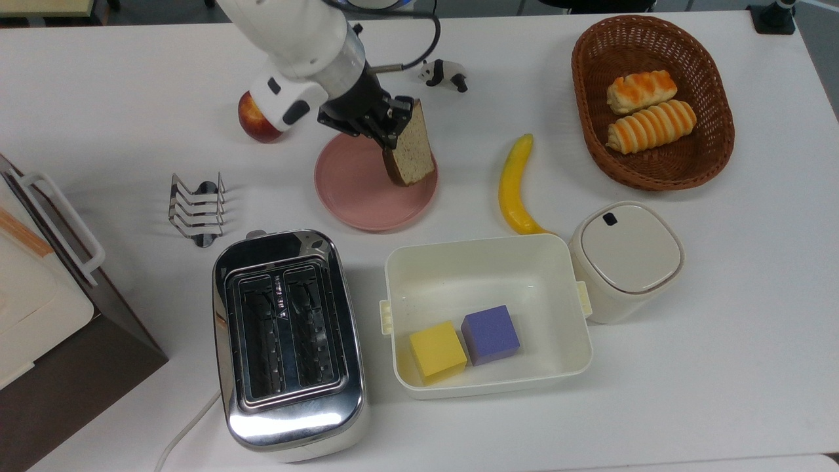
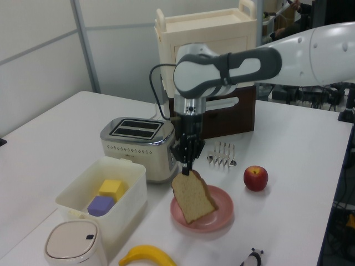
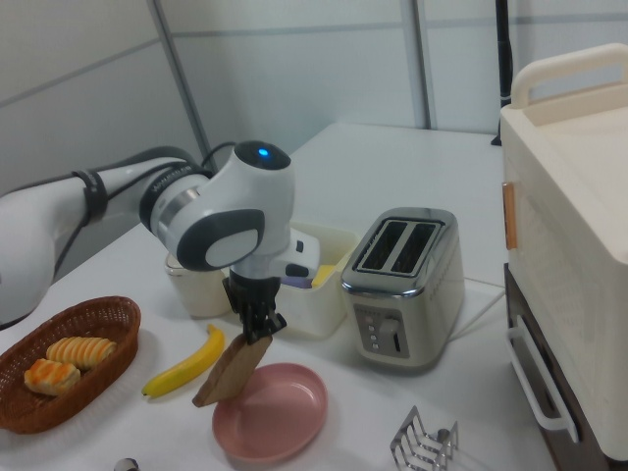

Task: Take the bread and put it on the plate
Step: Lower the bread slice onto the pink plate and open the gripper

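Top view first: your black two-finger gripper (image 1: pixel 392 124) is pinched onto the upper edge of the speckled tan wholegrain bread slice with the dark brown crust (image 1: pixel 409 149), and the slice hangs tilted from it above the round matte pink plate (image 1: pixel 357 190), over the plate's side nearer the top view's right. You can see in the left view that the bread (image 2: pixel 193 197) is clear of the plate (image 2: pixel 219 218), hanging edge-down from the gripper (image 2: pixel 187 169) with its lower corner above the pink surface. The right view shows the same slice (image 3: pixel 231 371) slanting down from the gripper (image 3: pixel 257 331) beside the plate (image 3: pixel 280 417). Around your plate in the top view lie a red apple (image 1: pixel 252 121), a yellow banana (image 1: pixel 512 187), a chrome toaster (image 1: pixel 288 341) and a white rectangular tub (image 1: pixel 485 262).
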Available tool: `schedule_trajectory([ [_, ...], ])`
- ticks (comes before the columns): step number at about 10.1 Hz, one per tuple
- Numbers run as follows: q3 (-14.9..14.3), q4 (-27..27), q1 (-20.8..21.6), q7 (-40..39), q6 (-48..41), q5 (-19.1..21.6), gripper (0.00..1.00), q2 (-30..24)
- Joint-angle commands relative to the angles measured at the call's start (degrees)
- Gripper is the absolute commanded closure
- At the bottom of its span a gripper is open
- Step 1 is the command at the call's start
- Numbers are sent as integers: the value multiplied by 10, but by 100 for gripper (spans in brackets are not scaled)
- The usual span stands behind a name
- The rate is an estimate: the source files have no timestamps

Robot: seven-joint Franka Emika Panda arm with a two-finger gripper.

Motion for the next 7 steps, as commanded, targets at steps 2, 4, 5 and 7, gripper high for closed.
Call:
schedule_trajectory([
  [2, 4, -9, 5, -16, 19, 14, 100, 19],
  [4, 8, -9, 2, -17, 20, 14, 8, 28],
  [5, 8, -8, 3, -19, 20, 11, 0, 28],
  [7, 8, -5, 6, -43, 17, -12, 0, 25],
])
